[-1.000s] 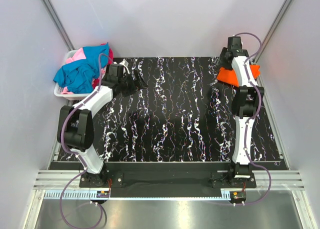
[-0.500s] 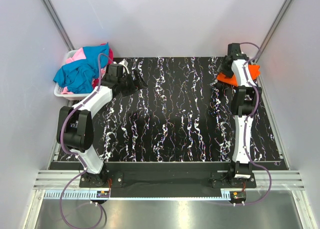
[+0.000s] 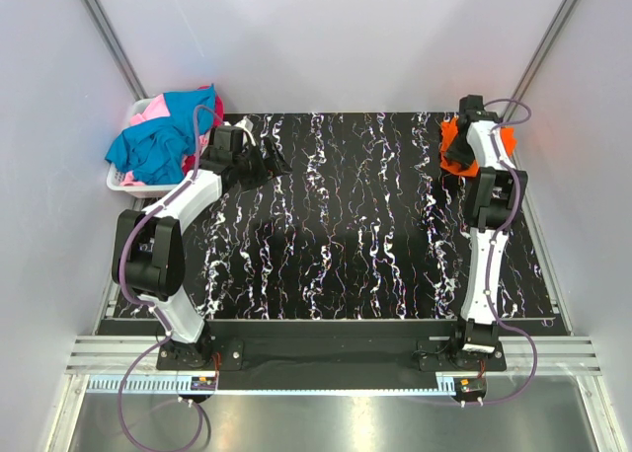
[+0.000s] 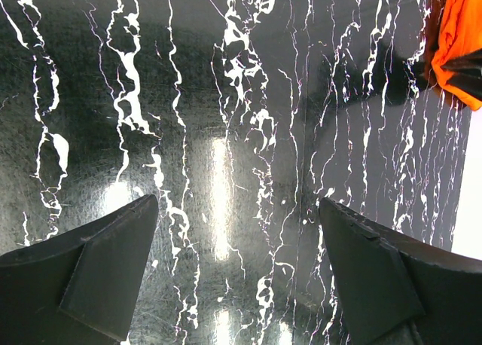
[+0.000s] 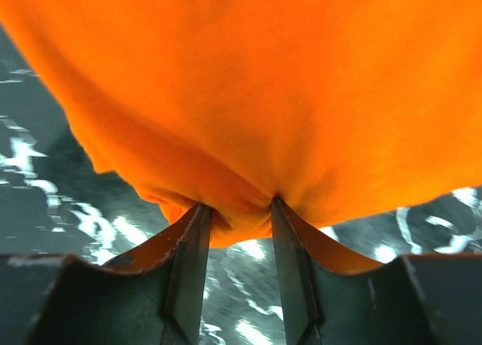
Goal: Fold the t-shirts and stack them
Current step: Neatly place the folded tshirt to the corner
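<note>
The orange t-shirt (image 3: 450, 134) is bunched up at the far right of the black marbled table and fills the right wrist view (image 5: 248, 74). My right gripper (image 3: 460, 156) is shut on a fold of it (image 5: 237, 209) and holds it just above the table. The shirt also shows at the top right of the left wrist view (image 4: 452, 36). My left gripper (image 3: 265, 161) is open and empty (image 4: 238, 206), low over the table's far left, beside the basket. A teal-blue t-shirt (image 3: 158, 144), a pink one (image 3: 148, 112) and a red one (image 3: 215, 107) lie heaped in the basket.
The white slatted basket (image 3: 123, 183) stands off the table's far left corner. Grey walls close in on the left, back and right. The table's right edge (image 3: 528, 215) runs just beside the right arm.
My right gripper has swung right and toward the front with the orange t-shirt, which has gone from a spread flat patch to a small bunch under the wrist. The left arm has not moved.
</note>
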Available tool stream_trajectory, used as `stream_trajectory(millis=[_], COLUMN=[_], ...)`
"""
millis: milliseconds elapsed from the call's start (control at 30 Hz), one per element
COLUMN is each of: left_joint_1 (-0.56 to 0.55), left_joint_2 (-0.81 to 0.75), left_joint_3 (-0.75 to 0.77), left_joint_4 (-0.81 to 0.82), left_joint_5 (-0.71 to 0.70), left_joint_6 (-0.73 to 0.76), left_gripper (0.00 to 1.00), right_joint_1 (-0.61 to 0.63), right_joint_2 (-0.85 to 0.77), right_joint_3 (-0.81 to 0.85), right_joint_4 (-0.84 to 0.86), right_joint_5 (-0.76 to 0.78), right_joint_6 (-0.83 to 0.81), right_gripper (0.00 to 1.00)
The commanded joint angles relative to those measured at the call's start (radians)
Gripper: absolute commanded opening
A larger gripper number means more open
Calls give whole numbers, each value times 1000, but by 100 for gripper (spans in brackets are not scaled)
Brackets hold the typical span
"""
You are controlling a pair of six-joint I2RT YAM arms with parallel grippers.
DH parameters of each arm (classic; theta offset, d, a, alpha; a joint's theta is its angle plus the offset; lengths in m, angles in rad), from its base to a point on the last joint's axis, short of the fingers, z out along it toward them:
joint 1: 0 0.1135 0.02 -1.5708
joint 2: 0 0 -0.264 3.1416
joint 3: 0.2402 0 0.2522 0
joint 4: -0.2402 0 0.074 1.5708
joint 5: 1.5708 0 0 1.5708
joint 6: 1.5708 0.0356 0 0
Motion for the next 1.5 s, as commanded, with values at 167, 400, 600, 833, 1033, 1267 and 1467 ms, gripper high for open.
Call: stream_trajectory(millis=[167,400,600,833,1033,1267,1467], left_joint_1=[-3,-3,-3,-3,-5,-12,-12], left_joint_2=[-75,-95,-92,-72,-74,-106,-94], left_joint_3=[5,-7,-5,2,1,-18,5], left_joint_4=[30,24,23,28,40,63,57], left_joint_5=[24,29,27,36,30,-17,-5], left_joint_6=[37,37,35,25,20,40,15], left_gripper=[94,94,94,94,96,99,99], right_joint_1=[-67,-93,-102,-102,-95,-47,-24], right_joint_2=[-42,63,128,117,56,-77,-163], right_joint_3=[-56,131,235,238,223,191,205], right_joint_4=[-99,-170,-198,-180,-157,-54,-25], right_joint_5=[105,124,144,106,104,128,95], right_joint_6=[15,-50,-90,-111,-136,-225,-246], right_gripper=[44,45,45,45,47,63,67])
